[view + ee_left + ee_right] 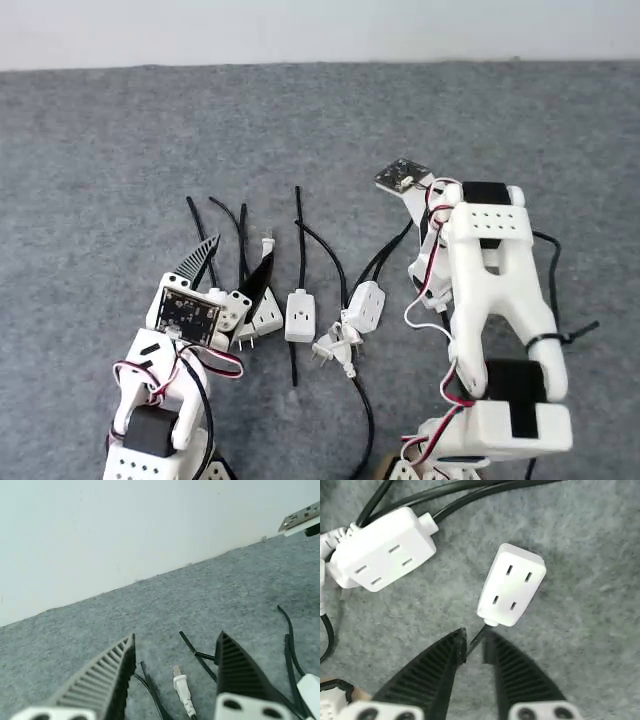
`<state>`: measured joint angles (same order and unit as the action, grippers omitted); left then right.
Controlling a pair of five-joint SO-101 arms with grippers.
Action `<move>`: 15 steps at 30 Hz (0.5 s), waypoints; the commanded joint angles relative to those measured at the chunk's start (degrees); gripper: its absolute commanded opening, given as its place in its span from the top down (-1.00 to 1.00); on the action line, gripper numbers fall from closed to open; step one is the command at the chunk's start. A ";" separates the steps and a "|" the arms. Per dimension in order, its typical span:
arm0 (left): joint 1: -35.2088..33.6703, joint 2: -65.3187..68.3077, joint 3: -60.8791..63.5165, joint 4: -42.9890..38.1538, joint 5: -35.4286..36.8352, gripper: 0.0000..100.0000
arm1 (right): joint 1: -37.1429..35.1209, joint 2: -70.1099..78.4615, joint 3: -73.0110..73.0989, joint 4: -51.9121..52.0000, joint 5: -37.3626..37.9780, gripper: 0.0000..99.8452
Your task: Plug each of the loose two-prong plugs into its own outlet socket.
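**High view.** Grey carpeted table [100,150]. A row of three white plastic outlet blocks on black cords lies near the arms: left block [268,318], middle block [300,315] and right block [367,305]. A white two-prong plug [335,350] lies loose just beside the right block, in no socket. The left claw [243,250] is spread. A small white plug [267,240] lies by its fingertips, beyond the left block. The right arm [495,290] is folded over the table's right side.

**Left wrist view.** The left claw's fingers stand wide apart and hold nothing. The small white plug lies flat on the table between them, with black cords close on either side.

**Right wrist view.** The right claw [475,639] is drawn to a narrow slit above a thin black cord [479,632] at the tail of a two-socket block [512,585], holding nothing. A second block [385,547] lies near but apart.

**Hazards, judged.**
- A block, if held by its cord rather than its body, may swivel, so the prongs miss the slots.
- The left claw may catch a neighbouring cord as it closes on the plug.
- A plug lying flat may twist in the grip.
- The crossed cords may drag other blocks out of line.
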<state>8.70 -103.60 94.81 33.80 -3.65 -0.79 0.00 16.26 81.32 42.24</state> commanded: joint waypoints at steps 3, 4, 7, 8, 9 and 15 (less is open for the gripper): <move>0.00 -0.53 -0.31 -1.85 -0.79 0.48 | 1.19 -0.84 -8.09 -0.13 0.70 0.63; 0.00 -0.53 -0.31 -1.85 -0.88 0.48 | 0.92 -0.84 -9.14 0.66 0.70 0.63; 0.00 -0.53 -0.31 -1.85 -0.88 0.48 | -0.22 -0.40 -13.36 4.53 0.70 0.63; 0.00 -0.53 -0.31 -1.85 -0.88 0.48 | -0.57 -0.40 -14.77 6.11 0.70 0.63; 0.00 -0.53 -0.31 -1.85 -0.88 0.48 | -0.92 -0.40 -16.00 7.69 0.70 0.63; 0.00 -0.53 0.22 -1.93 -0.88 0.48 | -0.57 -0.40 -23.12 11.12 -3.87 0.66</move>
<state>8.70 -103.60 95.69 33.80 -3.65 -1.23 0.18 -0.44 90.73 41.80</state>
